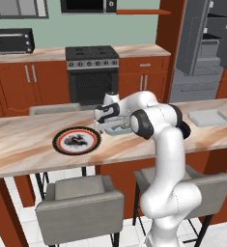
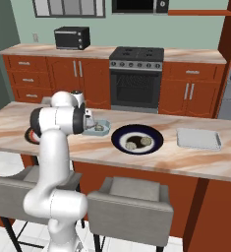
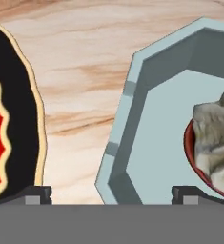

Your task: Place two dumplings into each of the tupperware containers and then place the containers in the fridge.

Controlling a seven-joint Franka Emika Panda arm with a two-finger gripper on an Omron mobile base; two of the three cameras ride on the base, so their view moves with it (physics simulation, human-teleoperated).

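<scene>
Grey stools (image 1: 81, 202) stood nearest, under the marble counter (image 2: 151, 160). Above it the gripper (image 3: 111, 193) hung spread wide, holding nothing, over the pale blue tub (image 3: 147, 143), where a lumpy beige-grey dumpling (image 3: 216, 138) lay. Two more dumplings (image 2: 139, 143) sat on the dark-blue plate (image 2: 122, 140); the flat grey tub (image 2: 199, 139) lay beside it.

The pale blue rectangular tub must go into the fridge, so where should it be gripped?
Grip the pale blue rectangular tub by its flared rim, coming from above: one finger inside the wall, one outside. The near wall looks free, away from the dumpling.
</scene>
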